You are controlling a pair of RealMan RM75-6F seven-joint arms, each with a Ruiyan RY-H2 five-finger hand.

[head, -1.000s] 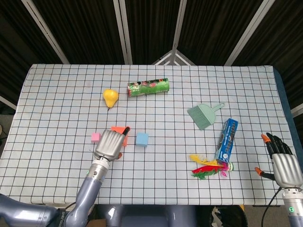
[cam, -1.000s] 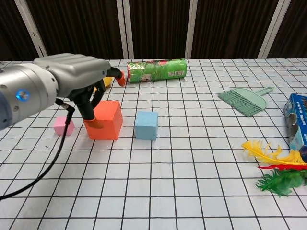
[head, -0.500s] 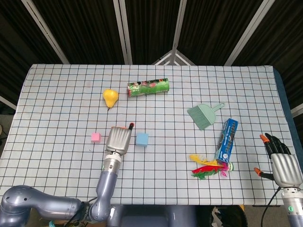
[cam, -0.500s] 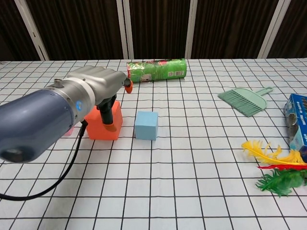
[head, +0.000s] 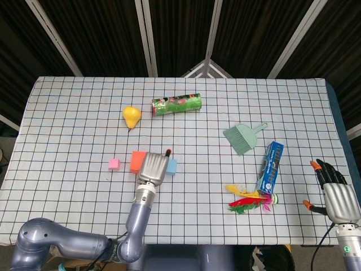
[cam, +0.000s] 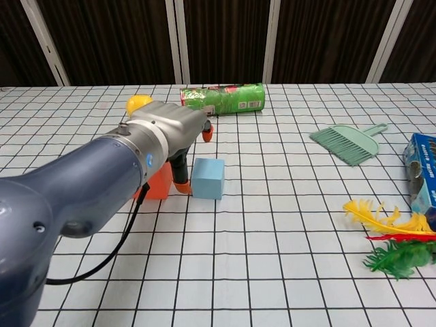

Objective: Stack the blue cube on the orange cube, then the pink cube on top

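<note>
The blue cube sits on the checked cloth just right of the orange cube, whose lower part shows as the orange cube behind my arm. The small pink cube lies left of the orange one and is hidden in the chest view. My left hand hovers over the gap between the orange and blue cubes, covering the blue cube's left side. As the left hand, its thumb points down beside the blue cube's left face and it holds nothing. My right hand hovers over the table's right front corner, fingers spread, empty.
A green can lies on its side at the back, with a yellow pear to its left. On the right are a green hand brush, a blue box and coloured feathers.
My left hand has moved to the right, from over the orange cube to the blue cube's left edge, uncovering most of the orange cube. The cubes and right hand stay put.
</note>
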